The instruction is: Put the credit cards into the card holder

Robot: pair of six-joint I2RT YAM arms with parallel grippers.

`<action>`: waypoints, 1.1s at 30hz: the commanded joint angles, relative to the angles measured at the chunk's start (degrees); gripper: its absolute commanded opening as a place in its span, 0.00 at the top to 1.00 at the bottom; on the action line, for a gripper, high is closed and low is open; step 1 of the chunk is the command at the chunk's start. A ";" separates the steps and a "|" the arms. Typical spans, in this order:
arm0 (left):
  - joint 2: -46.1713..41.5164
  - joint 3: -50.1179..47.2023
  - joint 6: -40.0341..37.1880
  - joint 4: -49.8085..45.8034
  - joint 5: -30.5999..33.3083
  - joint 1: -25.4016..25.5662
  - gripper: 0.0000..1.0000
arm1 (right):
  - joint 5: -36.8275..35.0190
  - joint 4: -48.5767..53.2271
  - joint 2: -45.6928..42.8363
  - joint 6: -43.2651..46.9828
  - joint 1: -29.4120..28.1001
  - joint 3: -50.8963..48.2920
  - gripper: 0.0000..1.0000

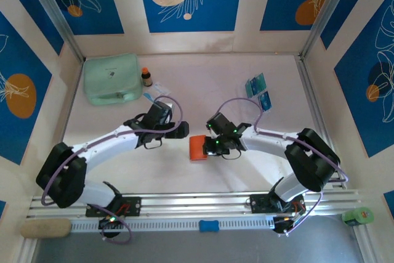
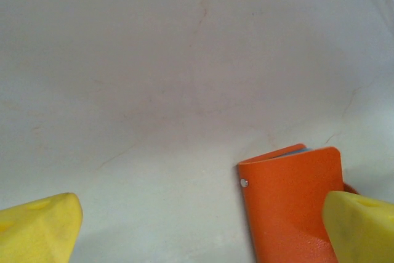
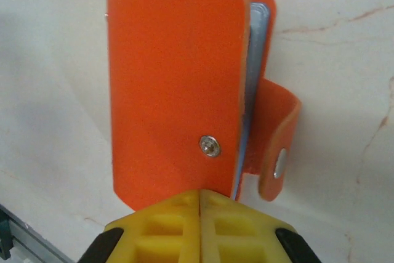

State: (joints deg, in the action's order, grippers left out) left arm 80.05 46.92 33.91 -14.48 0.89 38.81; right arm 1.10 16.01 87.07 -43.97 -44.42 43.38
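The orange-red card holder (image 1: 198, 147) lies on the table's middle, its cover folded over and its snap tab (image 3: 278, 152) curling loose to the right. My right gripper (image 1: 212, 147) is shut, its yellow fingertips (image 3: 201, 198) pressed together at the holder's (image 3: 172, 90) near edge; nothing shows between them. Just left of the holder (image 2: 289, 207), my left gripper (image 2: 203, 226) stands wide open over bare table, and its right finger overlaps the holder's corner in the left wrist view. Two teal-blue credit cards (image 1: 255, 84) (image 1: 265, 100) lie at the back right.
A mint-green zip pouch (image 1: 112, 78) sits at the back left, with a small brown bottle (image 1: 146, 77) and a white-and-blue packet (image 1: 157, 92) beside it. A green roll (image 1: 357, 216) lies at the near right corner, past the rail.
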 commanded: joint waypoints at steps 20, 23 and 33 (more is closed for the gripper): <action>10.81 2.72 -4.26 3.26 -1.08 8.29 0.00 | 1.63 -2.91 1.59 -1.64 0.48 -2.37 0.95; 11.74 3.00 -5.06 3.12 -0.39 9.15 0.00 | 1.78 -2.91 1.53 -1.69 0.48 -2.37 0.95; 15.91 4.55 -6.84 -3.87 8.52 11.41 0.00 | 1.41 1.53 -4.70 -0.04 4.21 -1.32 0.95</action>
State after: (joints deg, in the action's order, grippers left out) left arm 94.63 50.43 28.34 -14.28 5.28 49.54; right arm 2.15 14.44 86.17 -44.93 -42.13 41.95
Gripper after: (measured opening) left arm 0.998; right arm 0.060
